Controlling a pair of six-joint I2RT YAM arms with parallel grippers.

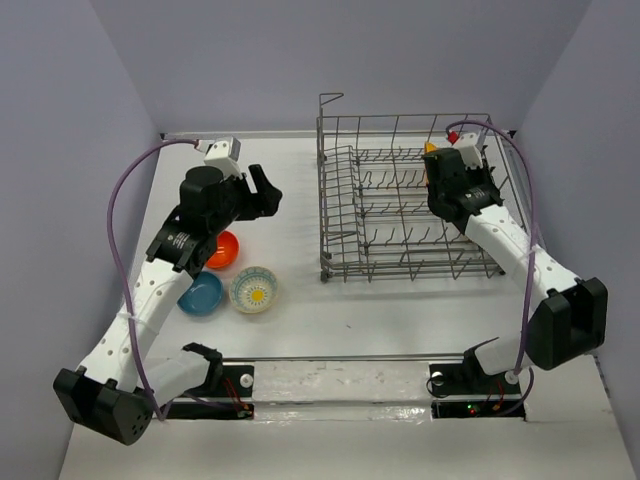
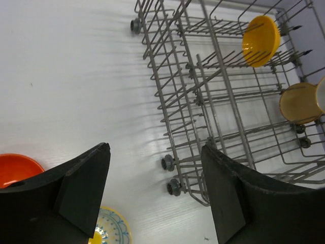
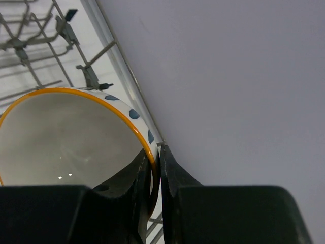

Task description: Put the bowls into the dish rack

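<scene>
The dish rack [image 1: 405,205], a grey wire basket, stands at the right of the table. A yellow bowl [image 2: 260,40] stands on edge among its far tines. My right gripper [image 1: 445,170] is inside the rack, shut on the rim of a white bowl [image 3: 66,137] with an orange edge and blue spots outside. Another bowl in the rack looks like a tan disc [image 2: 299,103] in the left wrist view. My left gripper [image 1: 265,188] hangs open and empty left of the rack. Below it lie the orange-red bowl [image 1: 222,250], the blue bowl [image 1: 201,293] and the flower-pattern bowl [image 1: 254,290].
The rack's small wheels [image 2: 168,162] rest on the white table [image 1: 290,230] at its left end. Grey walls close in the table at the back and sides. A purple cable [image 1: 125,200] loops off the left arm, and another runs over the rack's right end.
</scene>
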